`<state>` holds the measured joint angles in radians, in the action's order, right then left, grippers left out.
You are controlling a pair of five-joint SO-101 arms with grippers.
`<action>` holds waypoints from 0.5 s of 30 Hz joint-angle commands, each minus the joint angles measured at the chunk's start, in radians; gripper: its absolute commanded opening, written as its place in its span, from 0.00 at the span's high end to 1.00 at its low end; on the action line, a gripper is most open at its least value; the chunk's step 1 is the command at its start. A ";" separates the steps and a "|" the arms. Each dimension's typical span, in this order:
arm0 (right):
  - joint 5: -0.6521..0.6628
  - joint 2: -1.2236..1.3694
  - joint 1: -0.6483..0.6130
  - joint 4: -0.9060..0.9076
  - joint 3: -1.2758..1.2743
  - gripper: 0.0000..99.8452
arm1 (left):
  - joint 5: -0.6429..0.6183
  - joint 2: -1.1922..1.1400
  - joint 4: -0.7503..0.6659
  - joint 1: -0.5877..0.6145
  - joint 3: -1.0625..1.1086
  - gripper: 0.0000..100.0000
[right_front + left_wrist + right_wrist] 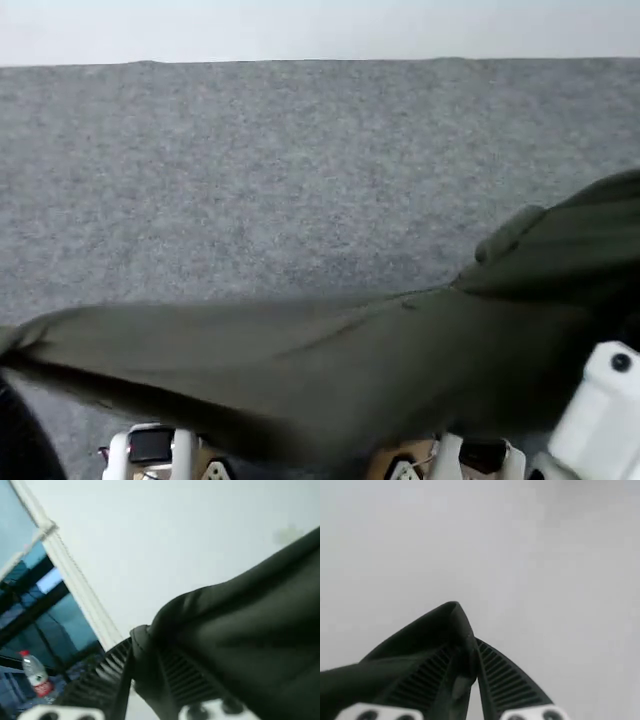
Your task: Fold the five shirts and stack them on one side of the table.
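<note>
Cloth is what each wrist view has closest. The left gripper [142,652] has its ribbed fingers [102,672] clamped on a thick fold of the dark olive shirt [240,645], which bulges out past them. The right gripper [464,647] is likewise closed on the shirt, but only a narrow peak of fabric stands up between its fingers [505,675]. Both cameras look up towards a pale wall, so the garment seems to be held aloft rather than lying flat. In the left wrist view, a window [30,595] and a bottle [35,675] stand far off.

From the high view the shirt [330,370] stretches across the near edge as one long band. It rises to the right, where a white arm part [600,410] shows, and tapers to the left edge. Beyond it lies the grey counter [300,170], then the wall [300,30].

The main risk, as I judge it, is the thin right-hand pinch. If the arms pull further apart or swing the shirt out over the counter, that small peak could slip free and the shirt would drop in a heap. Uneven tension could also make it land skewed or creased, which would spoil the fold.
</note>
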<state>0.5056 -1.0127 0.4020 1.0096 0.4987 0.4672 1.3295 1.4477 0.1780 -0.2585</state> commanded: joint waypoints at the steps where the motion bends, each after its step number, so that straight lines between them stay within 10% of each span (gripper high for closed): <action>1: 0.018 0.007 0.010 -0.045 0.005 0.99 | -0.017 -0.006 -0.132 0.046 0.025 1.00; 15: 0.029 0.248 0.008 -0.045 0.118 0.99 | -0.035 -0.006 -0.370 0.052 0.268 1.00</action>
<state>0.5117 -0.8454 0.4020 0.9835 0.5738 0.4396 1.3295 1.1162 0.2225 -0.0437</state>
